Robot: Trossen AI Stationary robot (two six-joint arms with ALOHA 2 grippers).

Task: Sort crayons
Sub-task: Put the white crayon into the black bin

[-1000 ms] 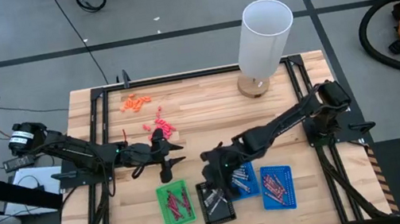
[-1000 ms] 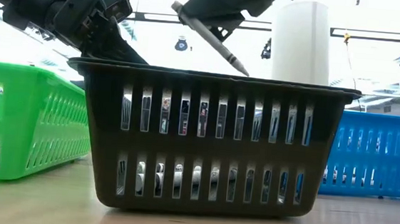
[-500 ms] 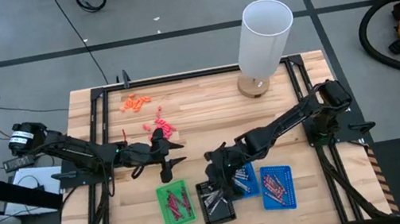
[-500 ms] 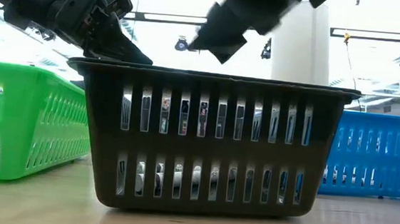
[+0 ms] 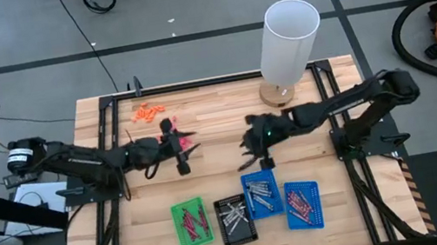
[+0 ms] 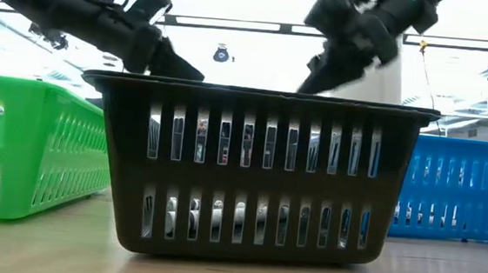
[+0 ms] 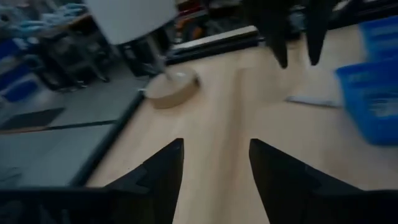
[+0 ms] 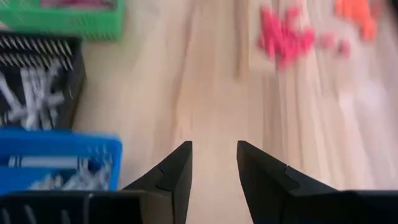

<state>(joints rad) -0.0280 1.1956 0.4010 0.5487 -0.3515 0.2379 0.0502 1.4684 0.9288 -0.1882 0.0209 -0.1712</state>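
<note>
Crayons lie sorted in small trays near the table's front: dark red ones in the green tray (image 5: 189, 224), silvery grey ones in the black tray (image 5: 234, 220) and the blue tray (image 5: 261, 196), red ones in the second blue tray (image 5: 302, 204). My right gripper (image 5: 250, 142) hovers open and empty over bare wood beyond the trays (image 8: 214, 165). My left gripper (image 5: 180, 146) hovers open and empty at the table's middle left, over the pink bits (image 7: 214, 162).
Tiny pink bits (image 8: 283, 34) and orange bits (image 5: 146, 111) lie at the far left. A tall white cylinder (image 5: 289, 39) stands on a round base at the far edge. The wood between the two grippers is bare. A black frame runs around the table.
My right gripper held a grey crayon over the black tray, let it go, and swung toward the far edge to the table's middle. My left gripper has shifted a little toward the far edge and rolled.
</note>
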